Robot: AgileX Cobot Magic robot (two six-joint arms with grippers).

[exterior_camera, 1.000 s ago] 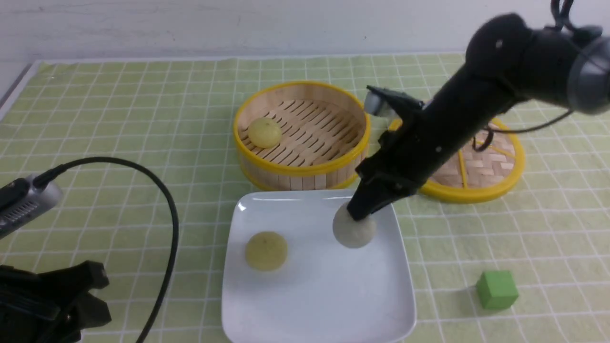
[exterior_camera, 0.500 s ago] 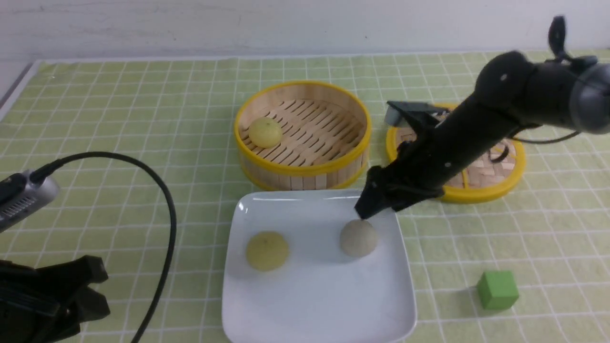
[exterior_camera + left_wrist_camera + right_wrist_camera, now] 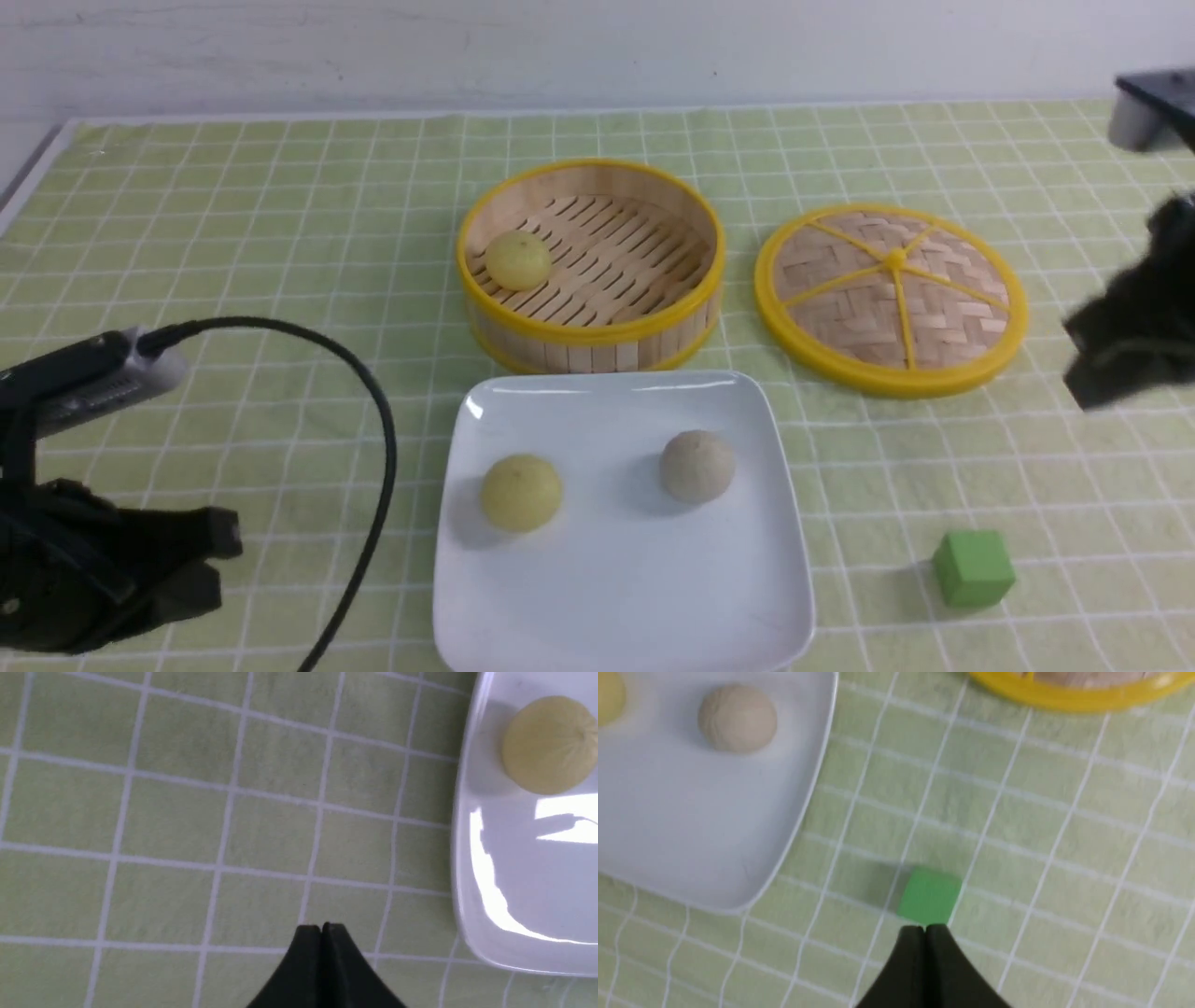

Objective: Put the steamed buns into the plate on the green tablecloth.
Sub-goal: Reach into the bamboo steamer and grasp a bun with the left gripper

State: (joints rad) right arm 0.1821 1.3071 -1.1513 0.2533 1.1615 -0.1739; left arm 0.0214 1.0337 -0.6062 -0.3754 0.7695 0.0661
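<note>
On our white plate (image 3: pixel 621 579) sit two buns, one yellow (image 3: pixel 521 493), one greyish (image 3: pixel 696 466); another yellow bun (image 3: pixel 518 259) lies in the steamer basket (image 3: pixel 593 329). We have the left gripper's (image 3: pixel 326 926) tips together, and the right gripper's (image 3: pixel 929 927) tips together too.

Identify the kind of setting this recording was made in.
Probably a tabletop robot workstation staged as a dining table: a light green gridded tablecloth, a bamboo steamer basket with a bun inside, and two robot arms at the sides.
</note>
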